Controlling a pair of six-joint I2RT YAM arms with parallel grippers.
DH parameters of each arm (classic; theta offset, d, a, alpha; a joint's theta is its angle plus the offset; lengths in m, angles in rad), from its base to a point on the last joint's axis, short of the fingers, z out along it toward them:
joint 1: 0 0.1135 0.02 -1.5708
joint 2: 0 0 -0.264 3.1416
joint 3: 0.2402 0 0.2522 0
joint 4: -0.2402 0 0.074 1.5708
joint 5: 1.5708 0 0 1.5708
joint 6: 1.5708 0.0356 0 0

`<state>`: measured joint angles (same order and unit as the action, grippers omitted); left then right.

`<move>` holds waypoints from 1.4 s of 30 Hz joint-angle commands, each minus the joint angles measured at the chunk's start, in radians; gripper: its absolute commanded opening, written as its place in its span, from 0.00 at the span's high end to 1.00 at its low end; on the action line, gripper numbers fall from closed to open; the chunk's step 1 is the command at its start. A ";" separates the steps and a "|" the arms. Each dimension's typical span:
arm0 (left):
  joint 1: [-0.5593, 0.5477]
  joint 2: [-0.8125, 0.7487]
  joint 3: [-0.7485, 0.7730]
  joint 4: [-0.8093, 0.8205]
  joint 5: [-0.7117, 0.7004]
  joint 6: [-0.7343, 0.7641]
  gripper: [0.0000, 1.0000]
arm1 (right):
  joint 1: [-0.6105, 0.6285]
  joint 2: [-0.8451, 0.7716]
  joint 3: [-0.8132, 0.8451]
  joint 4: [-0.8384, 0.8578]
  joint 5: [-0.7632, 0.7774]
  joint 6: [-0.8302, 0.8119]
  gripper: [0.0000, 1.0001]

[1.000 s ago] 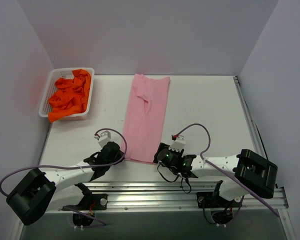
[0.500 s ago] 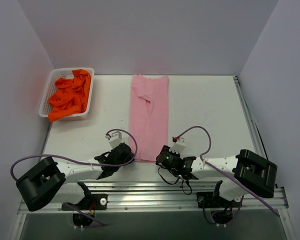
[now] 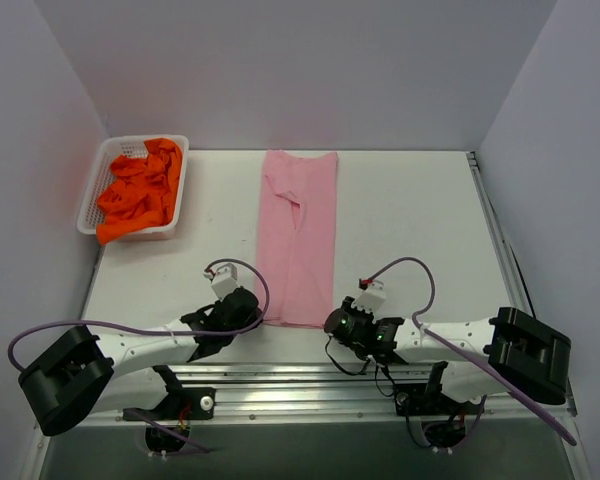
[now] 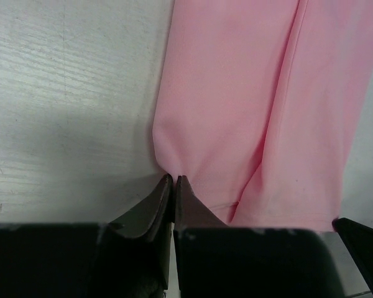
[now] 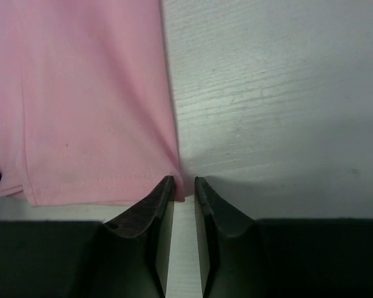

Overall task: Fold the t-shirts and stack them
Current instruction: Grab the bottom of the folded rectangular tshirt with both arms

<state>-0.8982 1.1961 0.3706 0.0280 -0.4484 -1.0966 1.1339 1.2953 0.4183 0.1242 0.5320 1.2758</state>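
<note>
A light pink t-shirt (image 3: 298,235) lies folded into a long narrow strip down the middle of the table. My left gripper (image 3: 252,312) is at its near left corner. In the left wrist view the gripper (image 4: 174,179) is shut, pinching the puckered edge of the pink cloth (image 4: 248,93). My right gripper (image 3: 332,322) is at the near right corner. In the right wrist view it (image 5: 183,180) stands narrowly open with the hem corner of the pink t-shirt (image 5: 81,93) just between the fingertips. Several bright orange t-shirts (image 3: 138,190) lie crumpled in a basket.
The white mesh basket (image 3: 92,195) stands at the far left of the table by the left wall. A metal rail (image 3: 330,385) runs along the near edge under the arms. Walls close in on the left, back and right.
The near end of the pink t-shirt has shifted right and now lies straight. My left gripper followed it rightwards and my right gripper moved a little right and nearer.
</note>
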 commanded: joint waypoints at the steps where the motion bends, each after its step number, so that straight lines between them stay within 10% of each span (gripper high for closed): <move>1: -0.005 -0.021 -0.002 -0.027 -0.030 -0.002 0.97 | 0.009 -0.040 -0.018 -0.084 0.075 0.045 0.86; 14: -0.005 -0.007 -0.004 -0.020 -0.023 -0.002 0.98 | 0.012 0.002 0.013 -0.078 0.076 0.040 0.84; 18: -0.005 -0.007 -0.009 -0.013 -0.024 -0.002 0.98 | 0.023 -0.008 0.036 -0.075 0.086 0.030 0.54; 23: -0.005 0.014 -0.006 0.003 -0.019 0.000 0.98 | 0.027 0.001 0.086 -0.075 0.106 -0.006 0.48; 38: -0.005 -0.033 -0.009 -0.027 -0.035 0.004 0.98 | 0.030 0.213 0.165 -0.003 0.062 -0.026 0.66; 42: -0.005 -0.056 -0.015 -0.060 -0.044 0.007 0.98 | 0.030 0.196 0.146 -0.017 0.072 -0.012 0.92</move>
<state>-0.8982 1.1709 0.3576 -0.0002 -0.4652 -1.0954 1.1564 1.4940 0.5705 0.1417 0.5751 1.2461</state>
